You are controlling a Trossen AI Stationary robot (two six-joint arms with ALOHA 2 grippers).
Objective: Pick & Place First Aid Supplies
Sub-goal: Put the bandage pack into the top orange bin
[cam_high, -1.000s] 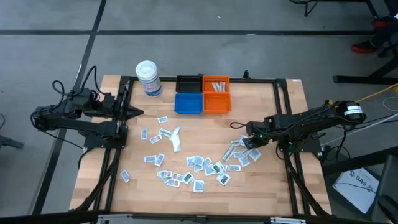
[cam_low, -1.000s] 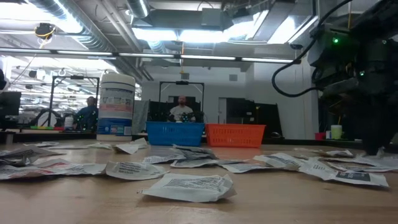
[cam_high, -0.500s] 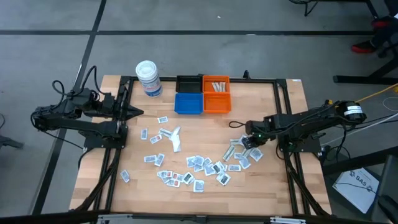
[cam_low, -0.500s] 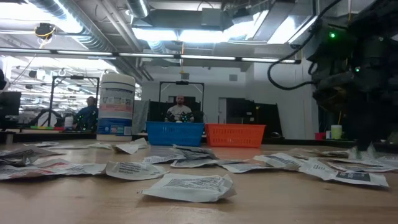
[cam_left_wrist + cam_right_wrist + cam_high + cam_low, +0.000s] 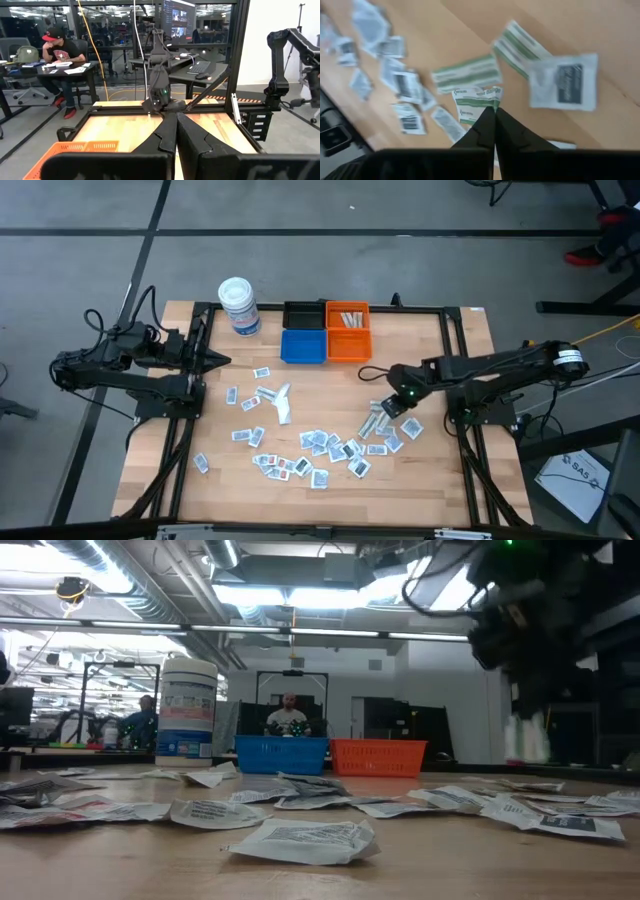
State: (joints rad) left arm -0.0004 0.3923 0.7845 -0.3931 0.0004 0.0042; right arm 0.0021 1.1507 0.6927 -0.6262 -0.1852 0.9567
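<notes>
Several small white first aid sachets and strips (image 5: 320,448) lie flat on the wooden table, mostly near its front middle. My right gripper (image 5: 390,404) hangs above the right end of that scatter, shut on a white strip with green print (image 5: 527,735). At the table's left side my left gripper (image 5: 222,361) waits, held level and shut with nothing in it (image 5: 176,131). My right gripper pinches the green-printed strip near one end (image 5: 479,99) between its two fingertips. The fingers slant down from the table's right side. The strip hangs below the fingers (image 5: 527,740), clear of the table and of the other sachets.
A black bin (image 5: 303,314), an orange bin (image 5: 348,332) holding some pale strips, and a blue bin (image 5: 303,347) stand together at the far middle. A white lidded tub (image 5: 239,306) stands to their left. Bare wood lies between the bins and the scatter.
My right gripper has risen from the scatter, rolling its wrist and shifting slightly toward the table's left. The green-printed strip has come up with it, lifted clear of the table, while the other sachets stay where they lay.
</notes>
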